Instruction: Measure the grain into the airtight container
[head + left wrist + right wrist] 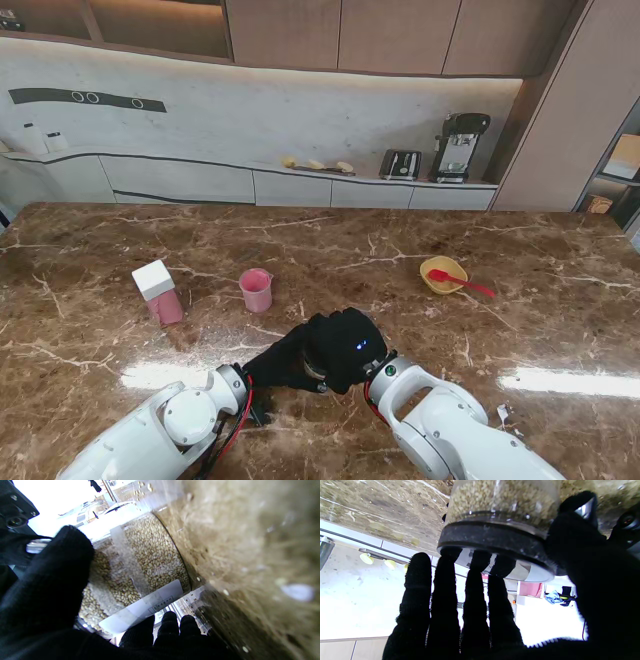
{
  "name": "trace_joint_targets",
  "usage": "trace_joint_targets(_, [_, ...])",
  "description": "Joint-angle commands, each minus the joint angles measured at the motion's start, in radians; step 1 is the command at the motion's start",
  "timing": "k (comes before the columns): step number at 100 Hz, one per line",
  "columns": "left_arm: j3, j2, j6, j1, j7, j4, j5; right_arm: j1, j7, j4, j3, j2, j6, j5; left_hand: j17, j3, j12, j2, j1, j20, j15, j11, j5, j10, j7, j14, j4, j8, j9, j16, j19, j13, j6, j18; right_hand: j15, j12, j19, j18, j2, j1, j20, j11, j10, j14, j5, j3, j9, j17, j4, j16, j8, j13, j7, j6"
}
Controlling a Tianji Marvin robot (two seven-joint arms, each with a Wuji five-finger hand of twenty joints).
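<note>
A clear jar of pale grain [150,552] with a white label [142,607] is held close to me over the table's near middle. My left hand [283,362] is shut around its body, the thumb [57,575] on one side and the fingertips [170,627] on the other. My right hand [345,345] covers the jar's top. Its fingers [472,580] and thumb [572,537] press on the black-rimmed lid [495,540], with grain [500,497] showing behind it. In the stand view the two gloves hide nearly all of the jar.
A pink cup [256,290] stands farther from me, left of centre. A pink container with a white lid [157,292] is farther left. A yellow bowl [443,273] with a red spoon [462,283] sits to the right. A toaster [400,164] and a coffee machine [459,147] stand on the back counter.
</note>
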Motion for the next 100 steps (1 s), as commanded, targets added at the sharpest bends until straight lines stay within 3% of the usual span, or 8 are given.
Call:
trace_joint_targets(1, [0.019,0.008,0.028,0.040,-0.017,0.064,0.011,-0.007,0.010,0.010,-0.001,0.000,0.000,-0.003,0.098,0.078,-0.004,0.131,0.037,0.015,-0.010,-0.010,0.096,0.001,0.080,0.178,0.071,0.001,-0.031,0.004,0.111,-0.035,-0.053,0.412,0.069,0.010,0.028,-0.004,0.014,0.032,-0.006,0.014,-0.014,-0.110,-0.021,0.084,-0.010,-0.001,-0.007,0.047,0.017,0.024,0.012,-0.007])
trace_joint_targets(25, [0.019,0.008,0.028,0.041,-0.017,0.062,0.011,-0.014,0.029,-0.003,0.010,-0.001,-0.013,0.016,0.099,0.075,-0.004,0.131,0.037,0.013,-0.010,-0.009,0.095,0.000,0.080,0.178,0.071,0.001,-0.030,0.004,0.110,-0.035,-0.054,0.412,0.055,-0.003,0.021,0.001,0.009,0.008,-0.008,-0.009,-0.006,-0.105,-0.037,0.080,-0.032,-0.016,-0.012,0.042,0.011,0.006,0.000,0.005])
trace_joint_targets(64, [0.019,0.008,0.023,0.041,-0.015,0.064,0.013,-0.022,0.111,-0.033,0.031,-0.006,0.008,0.079,0.098,0.074,-0.004,0.130,0.035,0.015,-0.009,-0.009,0.091,-0.002,0.080,0.178,0.071,0.001,-0.030,0.004,0.112,-0.035,-0.061,0.413,-0.115,-0.105,-0.055,0.055,0.024,-0.118,-0.004,-0.117,0.020,-0.044,-0.094,0.045,-0.103,-0.091,-0.023,-0.066,-0.047,-0.069,-0.086,0.042])
trace_joint_targets(85, [0.019,0.008,0.024,0.042,-0.015,0.063,0.012,-0.015,0.178,-0.045,0.040,-0.007,0.029,0.129,0.098,0.076,-0.004,0.130,0.034,0.016,-0.009,-0.009,0.090,-0.001,0.080,0.178,0.071,0.001,-0.030,0.005,0.112,-0.035,-0.061,0.413,-0.119,-0.116,-0.049,0.051,0.046,-0.136,0.001,-0.130,0.031,-0.029,-0.095,0.022,-0.096,-0.067,-0.024,-0.067,-0.056,-0.044,-0.093,0.041])
trace_joint_targets(100, [0.018,0.009,0.027,0.043,-0.016,0.061,0.012,-0.001,0.212,-0.041,0.034,-0.009,0.052,0.186,0.098,0.078,-0.005,0.130,0.034,0.016,-0.009,-0.010,0.089,-0.001,0.079,0.177,0.071,0.001,-0.031,0.004,0.112,-0.036,-0.060,0.412,-0.056,-0.099,-0.018,0.036,0.057,-0.131,0.009,-0.113,0.030,-0.043,-0.081,0.007,-0.071,-0.037,-0.021,-0.017,-0.051,-0.006,-0.074,0.046])
